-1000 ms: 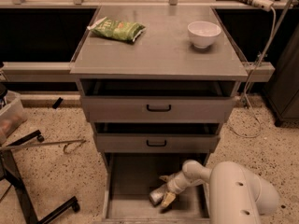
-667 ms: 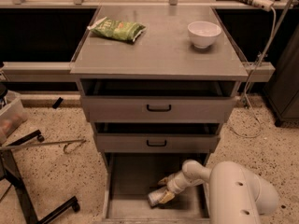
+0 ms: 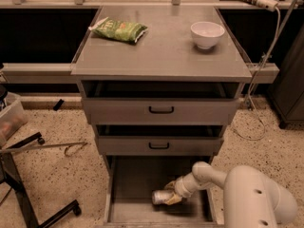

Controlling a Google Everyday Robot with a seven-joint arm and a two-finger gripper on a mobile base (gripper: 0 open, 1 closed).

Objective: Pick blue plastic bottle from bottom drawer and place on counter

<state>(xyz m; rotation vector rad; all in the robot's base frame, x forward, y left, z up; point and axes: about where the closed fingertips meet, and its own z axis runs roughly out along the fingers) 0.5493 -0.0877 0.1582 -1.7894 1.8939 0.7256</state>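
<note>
The blue plastic bottle (image 3: 159, 197) lies on its side on the floor of the open bottom drawer (image 3: 133, 184), near the drawer's middle front. My gripper (image 3: 171, 193) reaches down into the drawer from the right. Its yellowish fingers (image 3: 169, 185) sit on either side of the bottle's right end and are shut on it. The counter (image 3: 161, 46) is the flat grey top of the cabinet, well above the gripper.
A green snack bag (image 3: 118, 30) lies at the counter's back left and a white bowl (image 3: 207, 34) at its back right. Two upper drawers with black handles (image 3: 161, 110) hang over the bottom drawer. A black stand's legs (image 3: 28, 208) are on the floor at the left.
The gripper and the bottle have shifted slightly upward in the drawer. The fingers have closed in around the bottle's end.
</note>
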